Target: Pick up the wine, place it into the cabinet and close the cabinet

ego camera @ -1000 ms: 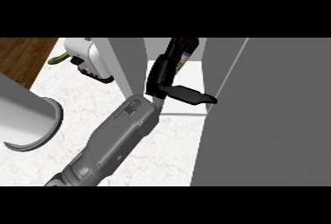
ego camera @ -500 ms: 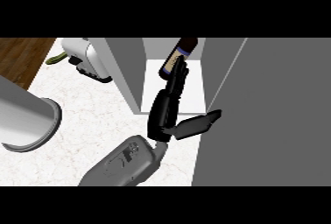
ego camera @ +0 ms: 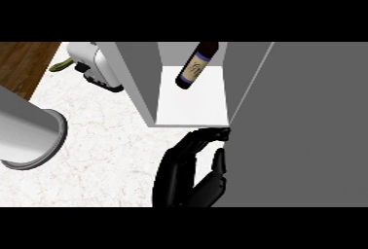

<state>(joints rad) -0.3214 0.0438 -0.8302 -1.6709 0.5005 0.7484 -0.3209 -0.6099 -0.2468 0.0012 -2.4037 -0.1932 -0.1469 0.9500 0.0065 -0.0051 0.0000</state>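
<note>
1. A white marbled bench [ego camera: 108,141] fills the kitchen scene under a steep downward view, with dark wood flooring at the far left corner and a broad grey cabinet door [ego camera: 302,121] taking up the right side.

2. Nearest the viewer, one black hand [ego camera: 188,175] rises from the lower edge, just in front of the cabinet's open front. Which of the robot's hands it is cannot be told from this view alone; by its arm's place earlier it is taken here as the left. The other hand is out of sight.

3. A second ago this hand was inside the cabinet, up by the bottle; it has since drawn back out and down to the bench edge, and it carries nothing. Its fingers [ego camera: 205,138] are curled and close together, their tips reaching the lower front corner where the shelf meets the door's edge, seemingly touching it.

4. At left, a grey cylinder [ego camera: 28,141] stands on the bench, well apart from the hand.

5. Farther back, the wine [ego camera: 195,65] rests inside the white cabinet [ego camera: 191,104], leaning on the shelf floor, released.

6. Beyond, to the left of the cabinet wall, a white appliance [ego camera: 97,65] sits on the bench.

7. Placement looks complete; the remaining step, by this reading, is swinging the door shut.
</note>
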